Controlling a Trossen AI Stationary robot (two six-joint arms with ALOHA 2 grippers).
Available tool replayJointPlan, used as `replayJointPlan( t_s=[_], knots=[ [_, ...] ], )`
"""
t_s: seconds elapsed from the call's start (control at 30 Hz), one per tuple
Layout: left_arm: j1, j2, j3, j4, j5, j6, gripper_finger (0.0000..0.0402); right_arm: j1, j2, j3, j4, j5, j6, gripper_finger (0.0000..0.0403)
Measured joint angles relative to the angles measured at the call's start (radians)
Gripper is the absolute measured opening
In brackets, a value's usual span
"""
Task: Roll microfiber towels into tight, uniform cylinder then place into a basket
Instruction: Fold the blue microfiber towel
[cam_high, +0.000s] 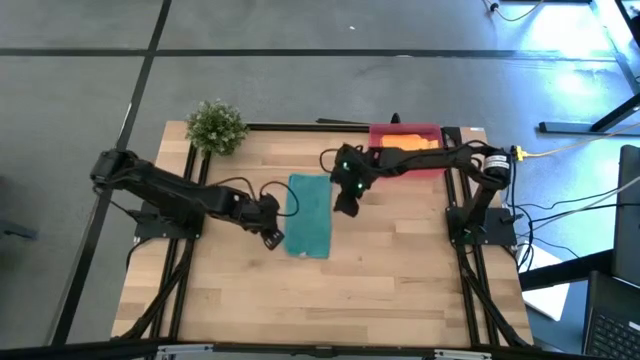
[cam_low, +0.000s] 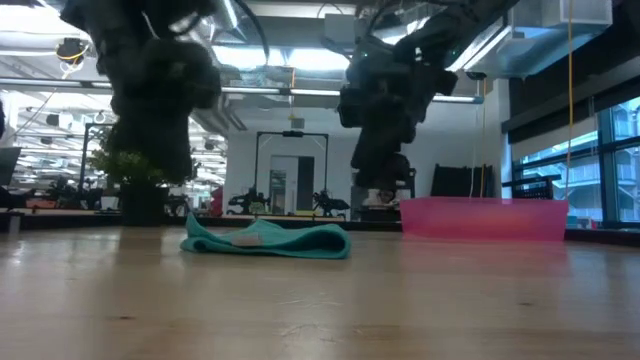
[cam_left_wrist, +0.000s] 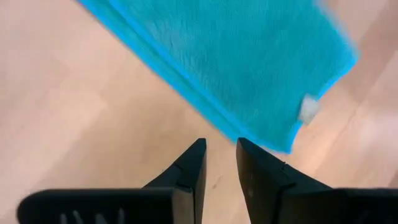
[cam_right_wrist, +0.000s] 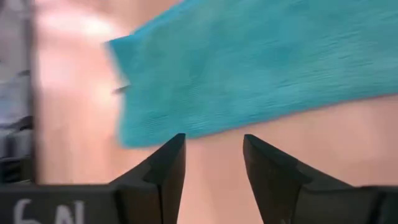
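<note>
So, step: orange object (cam_high: 413, 149) already sits in the basket (cam_high: 404, 130); the teal towel (cam_high: 309, 215) lies folded flat mid-surface, not rolled.
Left gripper (cam_high: 272, 238): at the towel's near corner, fingers slightly apart, empty.
Right gripper (cam_high: 346, 205): just beside the towel's other edge, fingers apart, empty.
Next: probably pinch an edge and start rolling.
Around: small plant (cam_high: 216, 126) at the back corner, well clear.

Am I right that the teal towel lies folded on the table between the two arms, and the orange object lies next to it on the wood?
Not quite. The teal towel does lie folded on the table between the arms, but the orange object is in the pink basket at the table's far edge, not on the wood. The high view shows it.
</note>
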Motion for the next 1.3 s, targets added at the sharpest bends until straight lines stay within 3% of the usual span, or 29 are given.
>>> replayJointPlan(
  t_s=[0.1, 0.27, 0.6, 0.87, 1.17, 1.3],
  knots=[
    [-0.008, -0.076, 0.0, -0.049, -0.041, -0.021, 0.0079, 0.046, 0.004, -0.003, -0.015, -0.053, 0.043, 0.0163],
    [-0.022, -0.15, 0.0, -0.064, -0.012, -0.029, 0.0079, 0.118, 0.008, -0.003, -0.009, -0.062, 0.044, 0.0163],
    [-0.006, -0.164, 0.0, -0.071, 0.017, 0.041, 0.0081, 0.19, 0.009, -0.003, 0.005, -0.063, 0.097, 0.0163],
    [0.019, -0.164, 0.0, -0.07, 0.009, 0.114, 0.0116, 0.226, 0.01, -0.003, 0.011, -0.063, 0.137, 0.0163],
    [0.026, -0.164, 0.0, -0.07, 0.008, 0.122, 0.0125, 0.233, 0.01, -0.003, 0.004, -0.035, 0.429, 0.0163],
    [0.02, -0.164, 0.0, -0.071, 0.009, 0.114, 0.0125, 0.24, 0.01, -0.003, 0.005, 0.009, 0.479, 0.0163]
  ],
)
